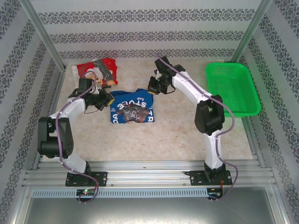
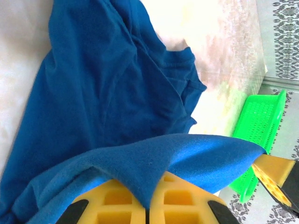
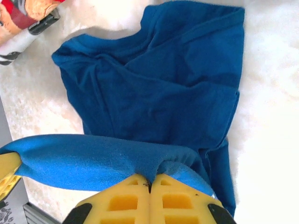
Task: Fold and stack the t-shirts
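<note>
The royal-blue t-shirt (image 1: 133,108) with white lettering hangs stretched between my two grippers over the middle of the table. My left gripper (image 1: 108,100) is shut on its left edge. In the left wrist view a fold of blue cloth (image 2: 154,163) is pinched between the yellow fingers (image 2: 147,205). My right gripper (image 1: 153,86) is shut on the upper right edge, and the right wrist view shows the cloth (image 3: 163,84) nipped at the fingertips (image 3: 149,184). The red t-shirt (image 1: 98,70) lies folded at the back left.
A green mesh basket (image 1: 232,88) stands at the right side of the table, also seen as the basket (image 2: 259,130) in the left wrist view. Patterned walls and metal posts enclose the table. Bare tabletop (image 1: 163,140) lies in front of the blue shirt.
</note>
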